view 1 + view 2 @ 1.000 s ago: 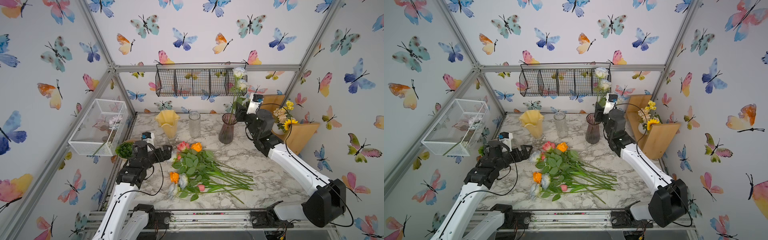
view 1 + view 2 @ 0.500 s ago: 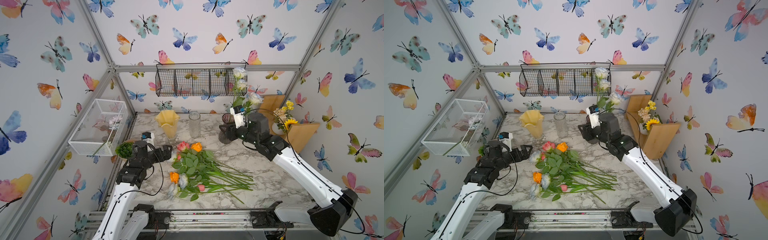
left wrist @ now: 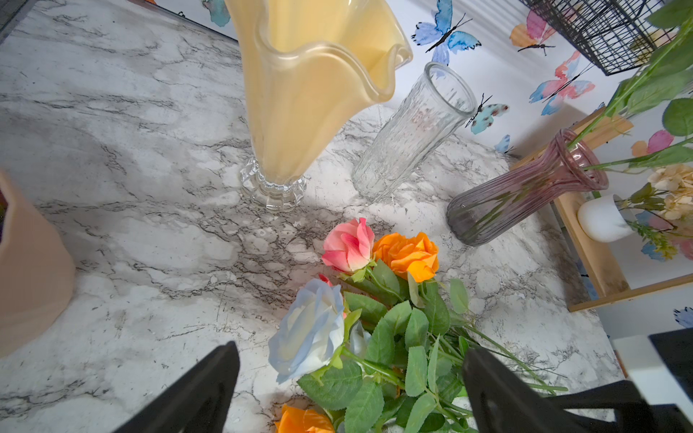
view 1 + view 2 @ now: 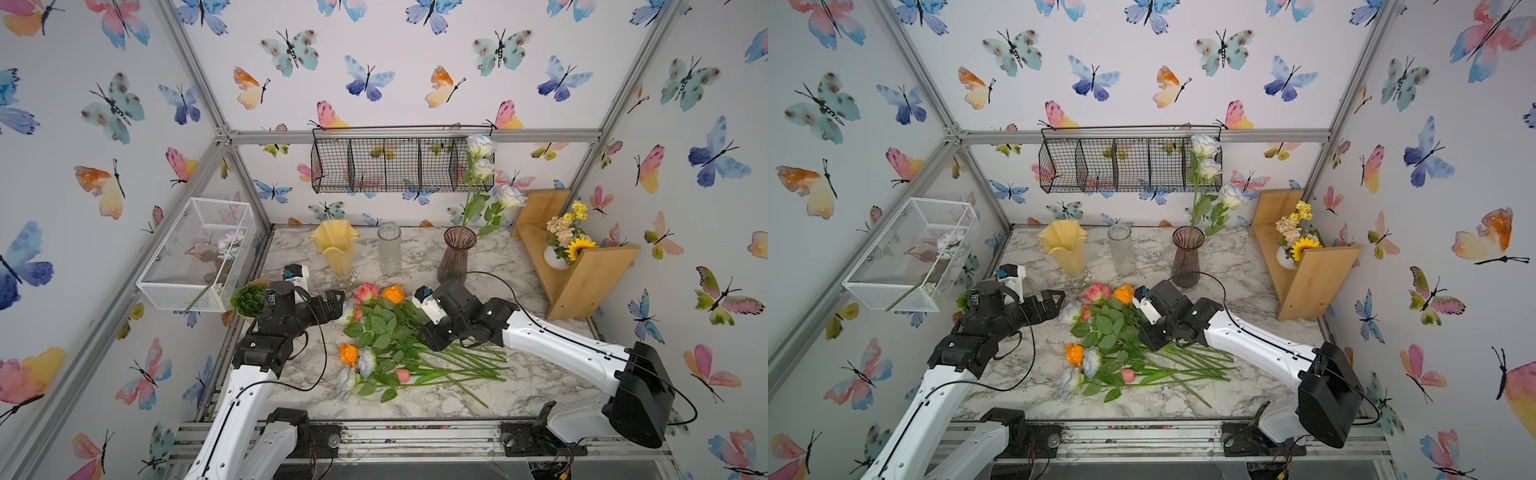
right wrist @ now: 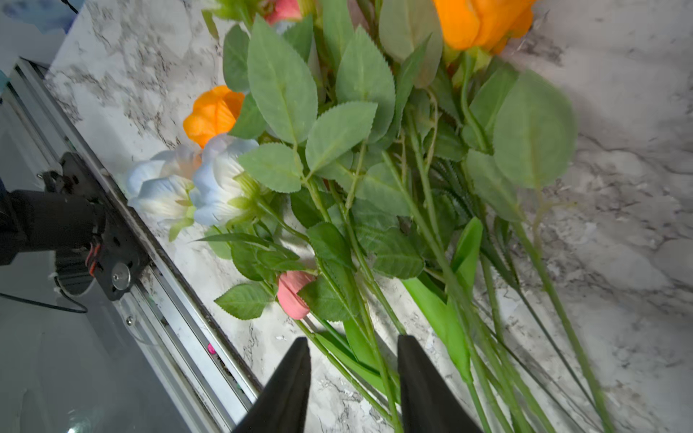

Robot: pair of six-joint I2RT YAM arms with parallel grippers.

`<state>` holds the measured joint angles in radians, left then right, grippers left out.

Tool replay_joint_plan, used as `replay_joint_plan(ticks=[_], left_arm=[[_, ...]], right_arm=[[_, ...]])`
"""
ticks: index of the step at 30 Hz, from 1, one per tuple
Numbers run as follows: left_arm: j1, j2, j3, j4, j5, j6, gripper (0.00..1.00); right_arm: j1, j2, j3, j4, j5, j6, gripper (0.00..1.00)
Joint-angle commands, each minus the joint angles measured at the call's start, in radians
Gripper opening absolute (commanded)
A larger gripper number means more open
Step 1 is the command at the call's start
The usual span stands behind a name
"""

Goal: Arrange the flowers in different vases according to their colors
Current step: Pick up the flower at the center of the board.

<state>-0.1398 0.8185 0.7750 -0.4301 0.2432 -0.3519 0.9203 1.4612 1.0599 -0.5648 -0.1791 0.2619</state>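
Orange, pink and pale white flowers (image 4: 386, 345) are lying heaped mid-table, with blooms leftward and stems rightward. Behind them, the yellow vase (image 4: 335, 249) and clear vase (image 4: 389, 251) are standing empty, while the purple vase (image 4: 455, 255) is holding white roses (image 4: 482, 168). The left gripper (image 4: 337, 303) is hovering beside the blooms, jaws wide apart. The right gripper (image 5: 354, 348), jaws parted, is moving above the stems.

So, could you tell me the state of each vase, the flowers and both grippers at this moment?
yellow vase: upright, empty.
clear vase: upright, empty.
purple vase: upright, holds the white roses.
white roses: standing in the purple vase.
loose flowers: lying in one pile on the table.
left gripper: fingers wide open, holding nothing.
right gripper: fingers apart over the loose flowers, not shut.
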Motion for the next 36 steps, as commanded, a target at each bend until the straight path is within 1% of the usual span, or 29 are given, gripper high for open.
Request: replay_joint_plan(ticks=[1,6,12,16,20,24,29,36], left_arm=[[-0.003,0.002,-0.006,0.007,0.011,0.01,0.99],[-0.003,-0.001,-0.006,0.007,0.011,0.01,0.99],[-0.004,-0.001,-0.006,0.007,0.013,0.01,0.99],[-0.003,-0.002,-0.006,0.007,0.015,0.01,0.99],[-0.003,-0.002,-0.005,0.007,0.018,0.011,0.99],[-0.003,-0.002,-0.004,0.007,0.019,0.01,0.99],[-0.003,0.002,-0.005,0.008,0.022,0.011,0.99],[-0.003,-0.001,-0.005,0.008,0.022,0.01,0.99]], right_arm=[[0.015,0.028,-0.036,-0.032,0.009,0.018,0.38],[0.024,0.058,-0.075,0.001,-0.005,0.028,0.34],[0.028,0.096,-0.08,0.012,-0.006,0.027,0.33],[0.035,0.118,-0.08,0.015,-0.011,0.027,0.3],[0.042,0.14,-0.083,0.018,-0.009,0.028,0.29],[0.043,0.138,-0.069,0.006,0.046,0.023,0.28],[0.04,0.128,-0.025,-0.031,0.122,-0.016,0.25],[0.005,0.157,-0.009,-0.056,0.137,-0.059,0.23]])
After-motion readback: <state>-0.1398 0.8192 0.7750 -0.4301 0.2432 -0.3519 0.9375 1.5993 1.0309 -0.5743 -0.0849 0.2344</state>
